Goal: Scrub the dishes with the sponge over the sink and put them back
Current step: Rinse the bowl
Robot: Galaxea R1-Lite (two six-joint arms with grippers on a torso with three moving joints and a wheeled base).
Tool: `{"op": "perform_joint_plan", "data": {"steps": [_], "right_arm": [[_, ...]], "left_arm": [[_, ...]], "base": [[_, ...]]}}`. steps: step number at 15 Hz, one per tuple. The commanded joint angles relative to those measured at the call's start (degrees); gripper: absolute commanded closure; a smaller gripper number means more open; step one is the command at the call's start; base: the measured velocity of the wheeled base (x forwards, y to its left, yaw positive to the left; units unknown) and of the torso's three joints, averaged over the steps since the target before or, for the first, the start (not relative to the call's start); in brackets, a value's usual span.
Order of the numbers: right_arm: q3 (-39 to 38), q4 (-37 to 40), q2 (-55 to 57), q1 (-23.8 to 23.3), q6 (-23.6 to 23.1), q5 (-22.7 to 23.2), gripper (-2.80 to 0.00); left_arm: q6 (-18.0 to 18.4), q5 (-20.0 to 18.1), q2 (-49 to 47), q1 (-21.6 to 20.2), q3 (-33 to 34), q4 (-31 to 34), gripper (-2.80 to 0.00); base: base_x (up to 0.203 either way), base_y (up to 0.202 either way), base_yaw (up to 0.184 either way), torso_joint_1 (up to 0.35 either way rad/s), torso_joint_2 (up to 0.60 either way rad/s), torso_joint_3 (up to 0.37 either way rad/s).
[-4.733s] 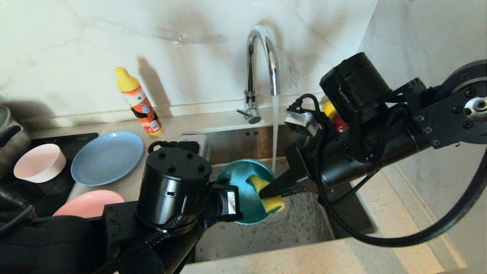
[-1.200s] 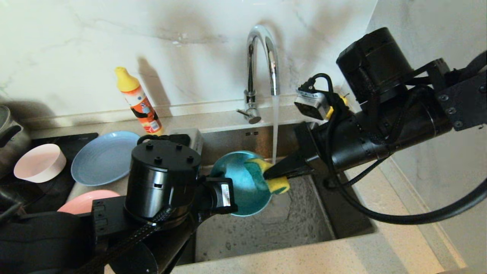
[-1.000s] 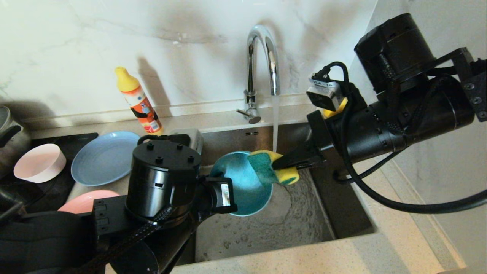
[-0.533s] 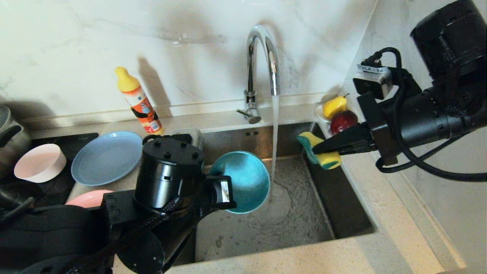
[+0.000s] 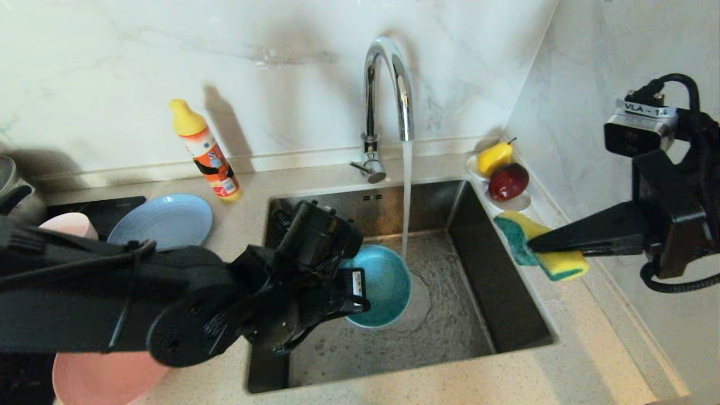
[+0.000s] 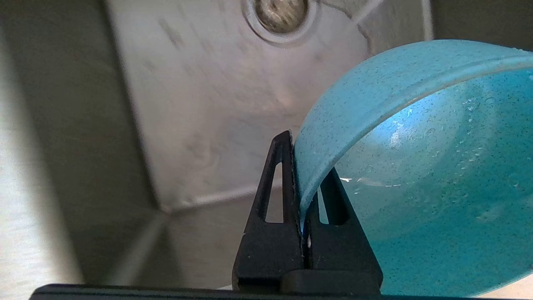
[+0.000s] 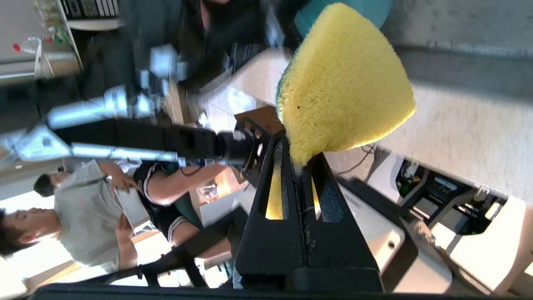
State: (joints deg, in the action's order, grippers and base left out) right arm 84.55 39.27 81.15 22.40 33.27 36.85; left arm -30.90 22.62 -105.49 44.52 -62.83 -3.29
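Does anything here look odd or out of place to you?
Mostly the faucet: its water runs straight into the sink, missing the teal bowl that the left gripper holds tilted by its rim. The sponge, squashed in the right gripper, hangs over the counter.

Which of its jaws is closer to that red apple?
Right. The right gripper holds the sponge just below the red apple; the left gripper holds the teal bowl in the sink.

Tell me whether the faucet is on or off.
On. A stream of water falls from the faucet spout into the sink, just beside the teal bowl, and spreads over the basin floor.
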Motion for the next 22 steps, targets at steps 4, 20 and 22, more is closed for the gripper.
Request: {"op": "perform_joint_plan", "data": {"steps": [4, 20, 22], "right_arm": [[-2.11, 0.39, -3.21, -1.28, 0.13, 0.23, 0.00], [-5.01, -0.16, -3.98, -2.80, -1.10, 0.33, 0.00], [-5.77, -0.25, -3.90, -2.80, -1.10, 0.33, 0.00]], "left_arm": [[-7.08, -4.07, -12.20, -5.86, -16.36, 10.56, 0.00], [-11.14, -5.28, -25.48, -7.13, -38.11, 18.48, 0.00], [-12.06, -5.23, -27.28, -7.33, -41.29, 19.04, 0.00]], "base": [[0.000, 0.000, 0.000, 0.000, 0.00, 0.000], [0.000, 0.000, 0.000, 0.000, 0.00, 0.000], [0.000, 0.000, 0.000, 0.000, 0.00, 0.000]]}}
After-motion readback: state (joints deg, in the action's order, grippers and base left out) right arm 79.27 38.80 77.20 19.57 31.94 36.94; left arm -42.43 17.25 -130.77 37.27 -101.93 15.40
